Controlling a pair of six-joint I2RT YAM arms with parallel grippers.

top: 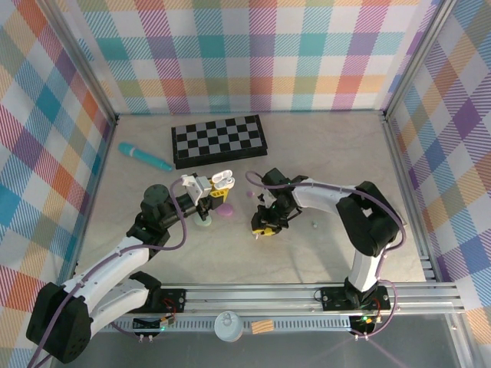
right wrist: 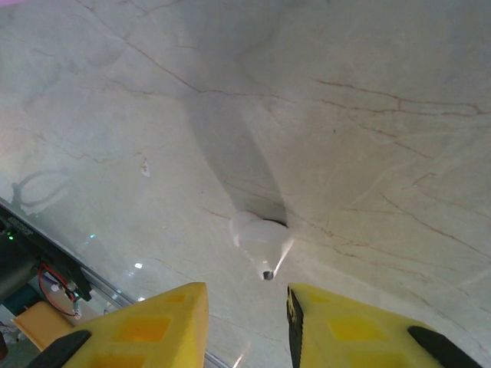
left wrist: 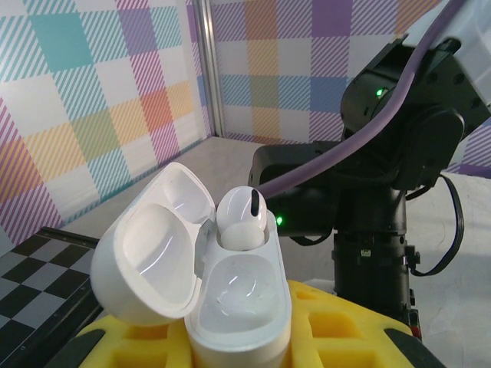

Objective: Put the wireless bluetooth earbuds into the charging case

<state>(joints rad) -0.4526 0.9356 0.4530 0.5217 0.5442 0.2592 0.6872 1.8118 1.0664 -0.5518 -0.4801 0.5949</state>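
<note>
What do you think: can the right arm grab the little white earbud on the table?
Probably yes. The right gripper points at the white earbud, which lines up with the gap between its yellow fingers, and nothing lies between them.

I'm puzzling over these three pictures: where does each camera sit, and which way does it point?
Top view: fixed above and behind, looking down on the table; left arm, right arm show.
Left wrist: on the left arm, facing the open case clamped in its yellow fingers, one earbud inside; right arm beyond.
Right wrist: faces down past its spread yellow fingers at a loose earbud on the table.
Shared: top and left wrist both show the case.
</note>
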